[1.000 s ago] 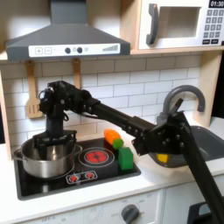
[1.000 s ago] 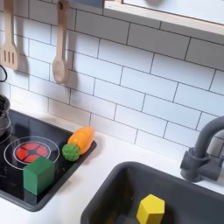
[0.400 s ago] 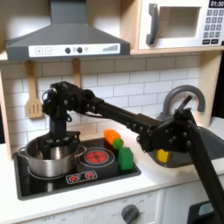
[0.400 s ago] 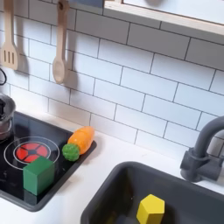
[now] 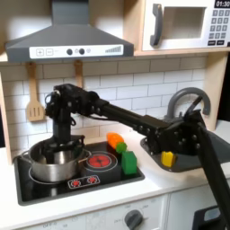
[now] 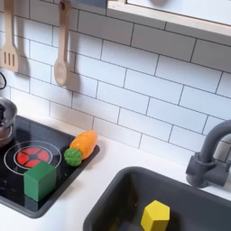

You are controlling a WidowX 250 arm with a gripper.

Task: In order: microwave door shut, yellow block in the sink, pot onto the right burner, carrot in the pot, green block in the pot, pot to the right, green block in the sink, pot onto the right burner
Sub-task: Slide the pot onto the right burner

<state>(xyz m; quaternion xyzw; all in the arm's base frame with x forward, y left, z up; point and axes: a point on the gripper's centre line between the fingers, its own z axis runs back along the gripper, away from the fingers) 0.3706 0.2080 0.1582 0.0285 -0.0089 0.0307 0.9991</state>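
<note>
Toy kitchen: white brick-tile wall (image 6: 135,90), grey range hood (image 5: 67,38), wooden spoon (image 6: 61,54) hanging, white counter (image 6: 108,162). Black gripper (image 5: 59,148) lowered into the shiny round steel pot (image 5: 54,163) on the left side of the black stovetop (image 5: 108,175) in the first exterior view; jaw spread impossible to tell. Small orange carrot (image 6: 83,143) and dark green block (image 6: 39,180) by the red burner (image 6: 31,156). Yellow block (image 6: 155,217) inside the dark grey sink (image 6: 113,203). White-framed microwave door (image 5: 180,24) shut

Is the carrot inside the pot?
No, in the second exterior view the carrot lies on the stove's edge beside the red burner.
</note>
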